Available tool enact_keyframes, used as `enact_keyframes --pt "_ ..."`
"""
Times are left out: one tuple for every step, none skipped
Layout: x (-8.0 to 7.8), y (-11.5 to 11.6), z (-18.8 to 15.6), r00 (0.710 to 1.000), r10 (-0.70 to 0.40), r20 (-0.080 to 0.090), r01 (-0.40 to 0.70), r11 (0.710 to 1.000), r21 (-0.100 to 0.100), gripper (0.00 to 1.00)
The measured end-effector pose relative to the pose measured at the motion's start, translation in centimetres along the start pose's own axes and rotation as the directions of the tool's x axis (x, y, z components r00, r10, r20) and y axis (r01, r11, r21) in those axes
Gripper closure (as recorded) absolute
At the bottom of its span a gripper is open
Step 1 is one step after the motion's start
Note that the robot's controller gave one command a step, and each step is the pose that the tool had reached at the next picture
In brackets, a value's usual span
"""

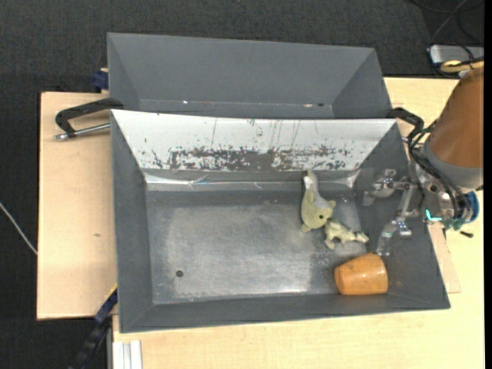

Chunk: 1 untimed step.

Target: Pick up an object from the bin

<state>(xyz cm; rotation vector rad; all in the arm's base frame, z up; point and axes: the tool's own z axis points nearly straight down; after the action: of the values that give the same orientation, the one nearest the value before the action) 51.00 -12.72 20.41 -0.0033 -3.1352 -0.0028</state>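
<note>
Figure (344,235): small, pale cream, animal-like, knobbly, with short limbs sticking out to the sides. Lies flat on the floor of the bin (223,244), in the right half, near the foot of the right wall, roughly midway between far and near walls. Long axis running left to right, tilted a little so that the right end sits slightly closer to the near wall; which end is the head, cannot tell. At its left end, touching or all but touching, a dolphin (314,210): larger, pale yellow-green, smooth, lying with its long axis from far wall to near wall, thin end toward the far wall, bulkier end just beside the figure. Apart from both, toward the near wall, a block (361,275): orange-brown, stubby, rounded at the left end, long axis left to right, close to the near right corner. Floor of speckled grey metal. Gripper (384,218) poised over the sloping right wall, just right of the figure, squarely above neither toy. Fingers spread well apart, one toward the far wall, the other toward the near wall, clasping nothing. Behind it, at the right rim, the arm (461,129) under an orange cover, with cables at the wrist.
</note>
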Motion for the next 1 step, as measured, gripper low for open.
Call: enact_keyframes --pt "-1.83 1.86 12.24 0.991 -0.126 0.04 0.125 0.992 0.006 0.0"
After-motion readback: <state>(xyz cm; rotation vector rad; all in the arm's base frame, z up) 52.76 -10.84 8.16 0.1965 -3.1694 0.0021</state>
